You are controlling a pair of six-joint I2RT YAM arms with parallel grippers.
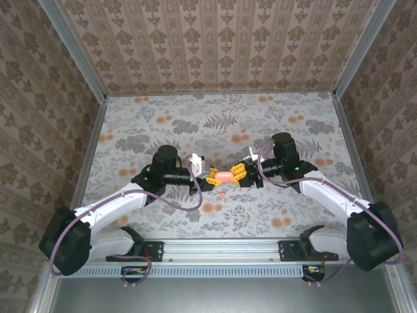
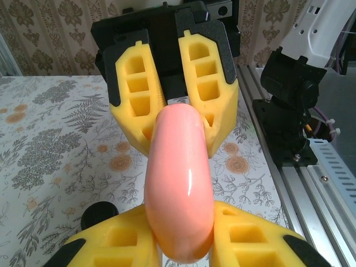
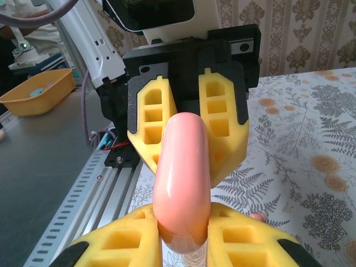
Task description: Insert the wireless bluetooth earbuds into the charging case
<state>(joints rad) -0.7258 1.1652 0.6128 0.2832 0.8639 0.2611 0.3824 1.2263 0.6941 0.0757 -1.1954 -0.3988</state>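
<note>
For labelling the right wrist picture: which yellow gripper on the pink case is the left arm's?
The upper one, the left gripper, facing the camera; the right gripper is at the bottom edge, gripping the same case.

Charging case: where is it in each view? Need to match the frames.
Top external: charging case mid-table, between left gripper and right gripper.
Left wrist: charging case centre, lower half.
Right wrist: charging case centre, lower half.
Shared landmark: floral table beneath it.
</note>
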